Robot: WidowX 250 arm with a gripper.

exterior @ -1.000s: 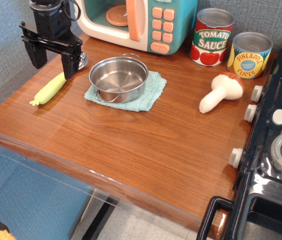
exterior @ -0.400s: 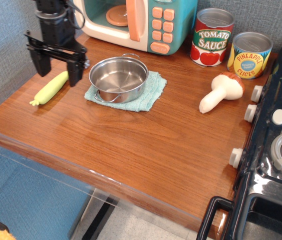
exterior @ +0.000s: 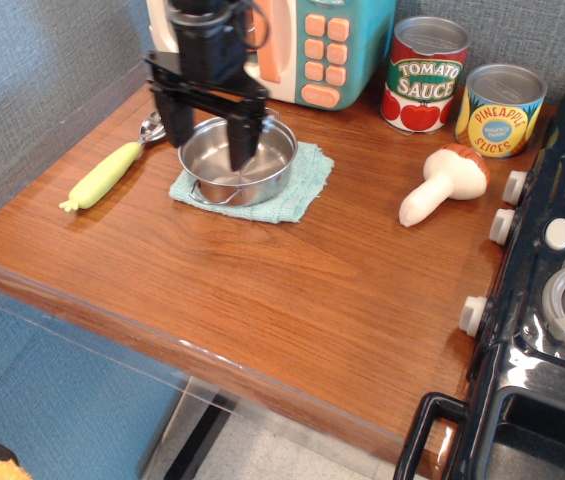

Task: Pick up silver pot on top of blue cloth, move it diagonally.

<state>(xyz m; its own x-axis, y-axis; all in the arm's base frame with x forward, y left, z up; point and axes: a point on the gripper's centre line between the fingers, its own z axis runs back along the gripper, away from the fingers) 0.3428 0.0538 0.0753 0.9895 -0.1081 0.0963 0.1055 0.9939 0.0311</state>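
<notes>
In the single overhead view, my claw (exterior: 209, 137) hangs in the upper left of the frame with its two fingers spread wide apart. One finger (exterior: 176, 122) sits outside the left rim of the silver pot (exterior: 238, 161); the other finger (exterior: 243, 140) shows against the inside of the bowl. I cannot tell whether either finger touches the metal.

There is one pot, and it rests on the one blue cloth (exterior: 297, 190), upper left of centre on the wooden table (exterior: 262, 290). The cloth shows around the pot's front and right sides.

To the left lies one yellow-green spoon (exterior: 104, 175), its metal bowl near my left finger. Behind me stands one toy microwave (exterior: 324, 45). Along the back wall at upper right stand two cans: a tomato sauce can (exterior: 424, 74) and a pineapple can (exterior: 502, 109), side by side. One toy mushroom (exterior: 442, 184) lies on its side just in front of them. One black toy stove (exterior: 552, 300) fills the right edge.
</notes>
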